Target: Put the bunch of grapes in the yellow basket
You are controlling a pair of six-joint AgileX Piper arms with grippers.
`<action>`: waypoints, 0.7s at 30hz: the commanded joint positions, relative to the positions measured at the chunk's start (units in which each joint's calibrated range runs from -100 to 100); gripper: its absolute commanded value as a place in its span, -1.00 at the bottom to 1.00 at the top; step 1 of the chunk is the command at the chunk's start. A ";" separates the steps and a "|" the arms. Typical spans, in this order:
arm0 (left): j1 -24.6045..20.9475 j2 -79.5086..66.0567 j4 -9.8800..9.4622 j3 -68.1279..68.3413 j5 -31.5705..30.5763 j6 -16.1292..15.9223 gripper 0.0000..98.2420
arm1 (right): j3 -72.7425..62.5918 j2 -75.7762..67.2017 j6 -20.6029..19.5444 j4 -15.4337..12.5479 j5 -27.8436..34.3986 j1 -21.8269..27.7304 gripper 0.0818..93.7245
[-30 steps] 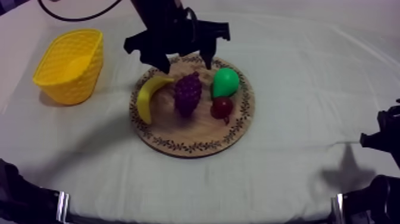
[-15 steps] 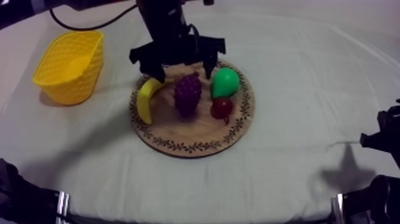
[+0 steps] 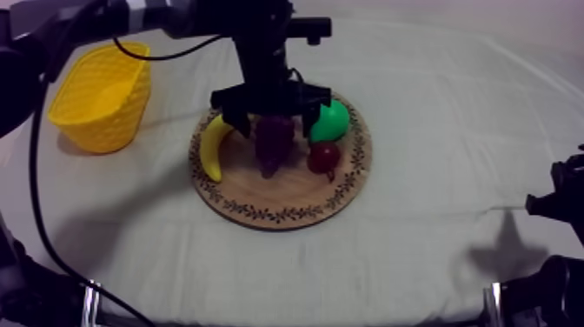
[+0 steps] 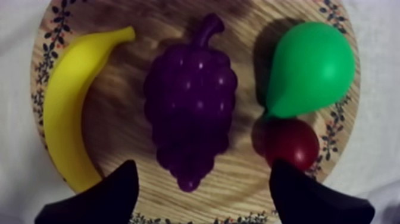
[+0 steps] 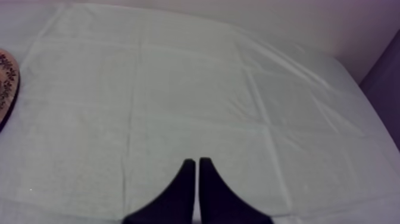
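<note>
While unheld, grapes beneath left pincer.

**Tight slots either side of the grapes**

I'm watching my left gripper hovering spread wide over the bunch of grapes. The banana is crowding one gap, and the pear and small red fruit are crowding the other. Bare cloth is lying open between the wooden board and the yellow basket.

I read: bunch of grapes dark purple, banana yellow, pear green, small red fruit dark red; board pale wood grain, dark leaf-vine pattern round its rim; basket yellow, woven lattice; cloth grey-white, plain.
</note>
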 commanded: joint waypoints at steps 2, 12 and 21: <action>-0.27 3.01 0.07 -1.88 0.09 -0.47 0.65 | -0.05 0.01 0.00 -0.01 -0.02 -0.01 -0.99; -1.86 8.76 0.80 -6.88 0.69 -1.85 0.61 | -0.05 0.01 0.00 -0.01 -0.02 -0.01 -0.99; -2.33 12.19 1.04 -10.18 2.06 -2.54 0.41 | -0.05 0.01 0.00 -0.01 -0.02 -0.01 -0.99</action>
